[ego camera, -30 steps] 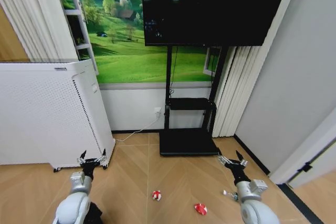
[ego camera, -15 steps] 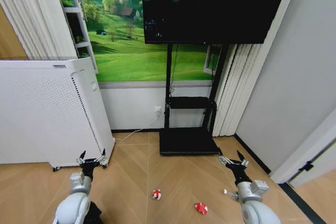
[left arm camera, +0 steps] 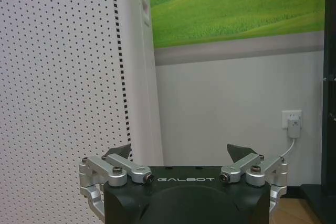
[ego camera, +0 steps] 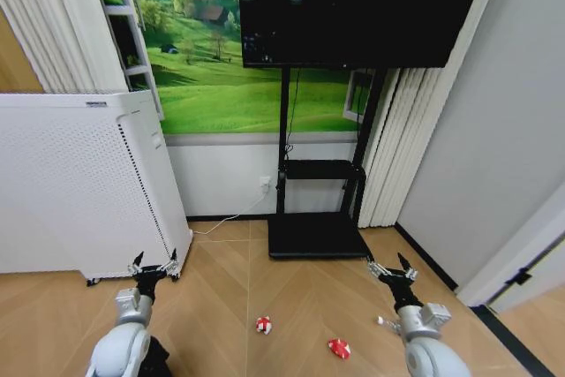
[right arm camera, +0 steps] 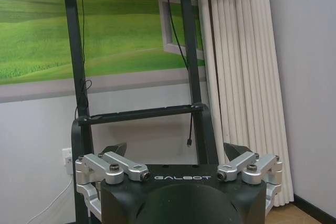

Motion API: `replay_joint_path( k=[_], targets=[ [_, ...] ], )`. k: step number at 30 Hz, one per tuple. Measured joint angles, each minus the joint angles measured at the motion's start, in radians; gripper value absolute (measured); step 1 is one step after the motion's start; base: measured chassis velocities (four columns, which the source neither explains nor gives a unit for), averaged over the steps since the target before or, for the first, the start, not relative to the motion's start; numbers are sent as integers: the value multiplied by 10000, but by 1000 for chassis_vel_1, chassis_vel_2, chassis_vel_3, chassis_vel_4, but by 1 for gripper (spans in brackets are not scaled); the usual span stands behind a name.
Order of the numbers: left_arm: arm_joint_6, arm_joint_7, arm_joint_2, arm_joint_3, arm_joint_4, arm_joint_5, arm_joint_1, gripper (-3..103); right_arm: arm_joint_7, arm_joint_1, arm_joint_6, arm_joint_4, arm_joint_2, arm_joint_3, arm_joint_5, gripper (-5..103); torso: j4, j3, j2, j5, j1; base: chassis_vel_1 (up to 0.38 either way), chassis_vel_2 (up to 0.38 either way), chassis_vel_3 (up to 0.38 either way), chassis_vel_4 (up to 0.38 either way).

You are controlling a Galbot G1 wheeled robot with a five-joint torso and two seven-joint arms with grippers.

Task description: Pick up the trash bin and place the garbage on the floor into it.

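Left gripper [ego camera: 152, 270] and right gripper [ego camera: 393, 273]: jaws spread, empty, held low ahead. Scrap [ego camera: 263, 325], wrapper [ego camera: 338, 349] on floor between them; bottle [ego camera: 385, 321] beside right arm. Whole view shifted slightly since a second ago: camera moving, litter untouched. Bin not yet picked up.

Bin [ego camera: 157, 361] mostly hidden behind the left arm; bottle [ego camera: 385, 321] half tucked behind the right gripper [ego camera: 393, 268].
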Motion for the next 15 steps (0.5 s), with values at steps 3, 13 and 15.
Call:
replay_joint_path(
  k=[3, 13, 15],
  targets=[
    [-4, 5, 7, -12, -9, -5, 3, 100, 0, 3, 0, -6, -5, 0, 0, 100, 0, -103, -155, 0, -53, 0, 0, 0, 0],
    [-38, 18, -40, -24, -40, -7, 84, 100, -1, 0, 3, -16, -18, 0, 5, 100, 0, -351, -561, 0, -210, 0, 0, 0, 0],
    [-46, 25, -41, -26, -41, -3, 93, 100, -2, -5, 6, -16, -18, 0, 6, 100, 0, -386, -611, 0, -226, 0, 0, 0, 0]
  ],
)
